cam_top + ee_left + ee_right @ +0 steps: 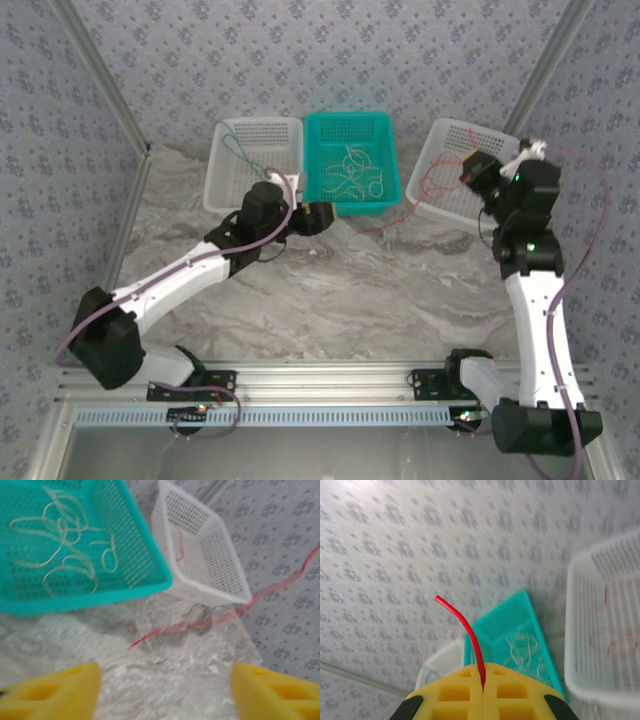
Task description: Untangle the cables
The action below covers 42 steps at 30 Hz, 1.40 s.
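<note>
Spanning the tabletop (pixel 330 300) are three baskets in a row: a white left basket (pixel 213 165), a teal basket (pixel 350 116) in the middle and a white right basket (pixel 428 160). The left arm (pixel 180 272) reaches toward the teal basket's near right corner, while the right arm (pixel 535 300) stands over the right basket.

The red cable (pixel 190 625) is the one that matters. Its long axis runs slantwise from the right jaws, past the right basket's near corner and across the tabletop, ending near the teal basket's corner. That loose tail lies ahead of the left jaws, roughly centred between them but apart from both pads (pixel 55 690), and it crosses their line at an angle. The left arm is much the nearer to it.

The left jaws are released and empty, spread wide above the tabletop. The right jaws are clenched on the red cable's other end, with a short stub poking out past them.

Cream cables (pixel 355 172) lie looped in the teal basket, a green cable (pixel 238 150) lies in the left basket, and more red strands (pixel 615 647) lie in the right basket.
</note>
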{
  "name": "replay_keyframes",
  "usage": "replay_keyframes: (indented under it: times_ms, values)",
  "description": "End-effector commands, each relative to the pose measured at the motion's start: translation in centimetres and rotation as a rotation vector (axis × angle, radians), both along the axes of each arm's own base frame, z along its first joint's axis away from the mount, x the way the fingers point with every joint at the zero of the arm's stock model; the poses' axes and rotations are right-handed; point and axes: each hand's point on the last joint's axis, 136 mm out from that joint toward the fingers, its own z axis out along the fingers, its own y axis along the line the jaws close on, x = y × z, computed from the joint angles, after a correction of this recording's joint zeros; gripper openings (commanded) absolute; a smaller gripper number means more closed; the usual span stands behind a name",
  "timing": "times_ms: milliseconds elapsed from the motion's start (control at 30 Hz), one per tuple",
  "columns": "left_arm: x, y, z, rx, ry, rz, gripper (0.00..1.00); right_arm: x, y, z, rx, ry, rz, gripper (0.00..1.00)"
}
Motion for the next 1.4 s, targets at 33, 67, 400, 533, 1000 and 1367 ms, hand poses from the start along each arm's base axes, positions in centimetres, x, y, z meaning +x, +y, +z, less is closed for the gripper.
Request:
replay_keyframes:
  times_ms: [33,67,400,533,1000,1367]
  values:
    - [0.2,-1.6,1.6,-0.019,-0.068,-0.06,0.93,2.2,-3.4,4.3,-0.195,-0.027,-0.173,0.0]
    - [-0.2,-1.8,1.6,-0.023,-0.075,-0.078,0.96,2.8,-4.0,4.8,-0.203,-0.023,-0.202,0.0]
    - [-4.5,-0.3,0.2,0.021,-0.102,-0.153,0.99,8.3,-8.5,6.5,-0.339,-0.029,-0.413,0.0]
    - [-5.4,1.3,-0.3,0.039,-0.11,-0.122,1.0,10.3,-9.7,5.4,-0.419,0.012,-0.452,0.0]
    - [-5.8,2.2,-0.6,0.051,-0.114,-0.105,0.99,14.9,-9.7,-8.6,-0.347,0.363,-0.324,0.0]
    - [-6.2,2.4,-1.3,0.048,-0.093,-0.101,0.99,20.3,-10.1,-21.6,-0.331,0.716,-0.239,0.14]
